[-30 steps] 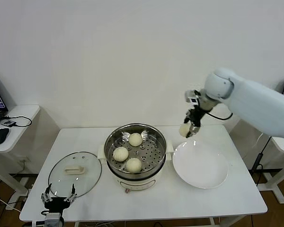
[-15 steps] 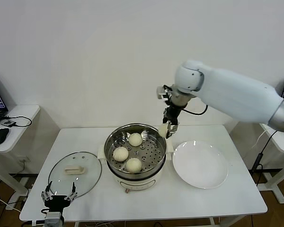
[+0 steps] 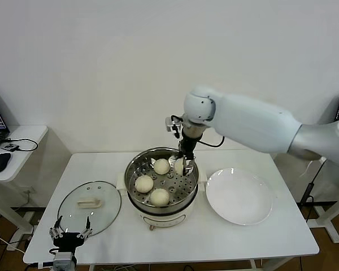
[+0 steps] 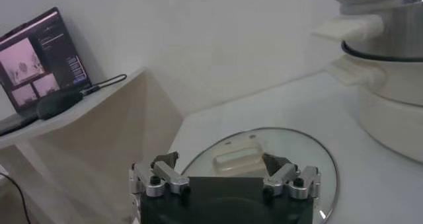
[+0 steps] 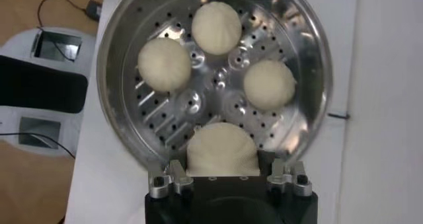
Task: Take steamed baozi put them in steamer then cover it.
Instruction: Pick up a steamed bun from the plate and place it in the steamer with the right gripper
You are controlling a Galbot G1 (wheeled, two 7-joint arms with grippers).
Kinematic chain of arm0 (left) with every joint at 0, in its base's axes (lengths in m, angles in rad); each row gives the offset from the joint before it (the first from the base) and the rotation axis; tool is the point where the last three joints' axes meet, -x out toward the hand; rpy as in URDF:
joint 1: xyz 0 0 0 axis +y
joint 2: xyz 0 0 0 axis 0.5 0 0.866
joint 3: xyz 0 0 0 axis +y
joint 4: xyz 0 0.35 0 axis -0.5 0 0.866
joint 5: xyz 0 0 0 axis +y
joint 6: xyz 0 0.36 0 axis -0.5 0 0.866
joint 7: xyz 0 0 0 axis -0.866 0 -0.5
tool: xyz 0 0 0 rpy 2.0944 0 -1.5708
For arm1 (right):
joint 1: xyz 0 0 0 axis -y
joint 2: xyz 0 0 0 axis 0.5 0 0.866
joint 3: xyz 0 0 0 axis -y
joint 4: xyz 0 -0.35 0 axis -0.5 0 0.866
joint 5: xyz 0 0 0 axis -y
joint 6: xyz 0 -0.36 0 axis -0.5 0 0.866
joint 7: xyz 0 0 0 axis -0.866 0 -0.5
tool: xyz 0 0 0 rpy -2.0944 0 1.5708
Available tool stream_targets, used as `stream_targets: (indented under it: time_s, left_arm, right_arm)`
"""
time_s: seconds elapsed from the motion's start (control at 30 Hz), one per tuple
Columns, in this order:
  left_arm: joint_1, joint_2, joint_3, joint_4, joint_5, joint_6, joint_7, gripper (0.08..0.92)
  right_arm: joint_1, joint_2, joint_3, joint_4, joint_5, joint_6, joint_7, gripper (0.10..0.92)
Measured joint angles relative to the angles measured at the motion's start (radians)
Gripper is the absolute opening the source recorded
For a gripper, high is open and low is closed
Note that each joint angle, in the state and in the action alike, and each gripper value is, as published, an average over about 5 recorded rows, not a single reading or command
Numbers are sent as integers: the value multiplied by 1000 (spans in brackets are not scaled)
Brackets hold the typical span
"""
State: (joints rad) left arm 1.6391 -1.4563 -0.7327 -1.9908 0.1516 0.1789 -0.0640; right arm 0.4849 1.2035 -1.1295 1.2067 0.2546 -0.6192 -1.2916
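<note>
We see our right end effector (image 5: 228,179) clamped on 1 baozi (image 5: 223,149) over the steamer (image 3: 137,169), 3 buns (image 5: 216,27) on its tray, our left end effector (image 4: 225,179) spread apart near the cover (image 4: 317,162)

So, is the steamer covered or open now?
Open. The steamer shows its tray and baozi, and the cover lies on the table beside it.

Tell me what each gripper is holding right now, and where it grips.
Right gripper clamps a baozi by its sides, over the steamer. Left gripper holds nothing.
</note>
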Motion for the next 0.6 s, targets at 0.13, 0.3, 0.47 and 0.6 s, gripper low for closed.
stream_targets:
  time_s: [0.13,0.3,0.47,0.6]
  left_arm:
    - [3,0,0,0,-1,-5,-1,823]
    - [5,-4,1,-3,-1,-6,-1,823]
    - [4,-6,6,-4,-1,-8,0,823]
    - [3,-8,7,-4,-4,-14,-2,823]
  right_arm:
    - [-47,23,20,-26,-28,1,9,645]
    - [-94,33,40,-49,-59,3,15,645]
    - [-127,32,54,-56,-80,0,26,695]
    - [-144,26,72,-58,-86,-5,42,790]
